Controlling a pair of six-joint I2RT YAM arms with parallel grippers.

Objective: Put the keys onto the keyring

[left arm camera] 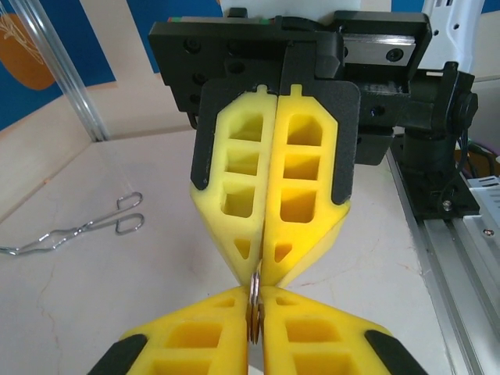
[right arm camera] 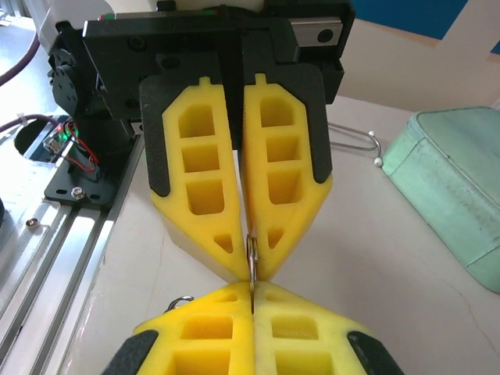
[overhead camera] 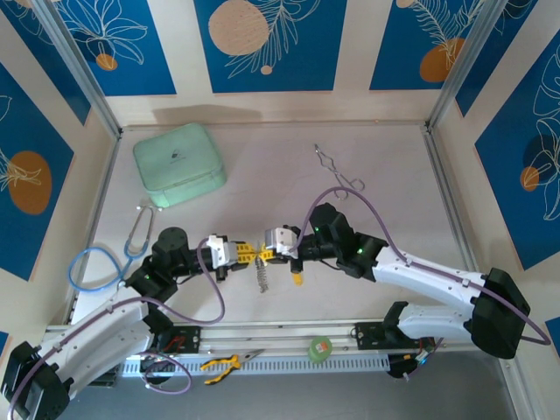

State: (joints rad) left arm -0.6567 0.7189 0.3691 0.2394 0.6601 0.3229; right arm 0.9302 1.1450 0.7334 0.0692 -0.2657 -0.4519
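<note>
Left pincer point(left arm camera: 255, 292) and right pincer point(right arm camera: 251, 287) meet tip to tip over mid worktop point(overhead camera: 262, 166). Right is clenched and left not quite closed on the keyring point(left arm camera: 255, 312), held edge-on between them. Chain point(overhead camera: 261, 278) dangles beneath. Yellow-headed key point(overhead camera: 297, 280) just beside right pincer.

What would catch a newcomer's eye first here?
Two yellow-fingered arms meet tip to tip mid-table: the right claw pinches the thin keyring between them, the left claw still slightly open around it. A mint-green case sits at the back left; a blue-tubed stethoscope lies by the left edge.
</note>
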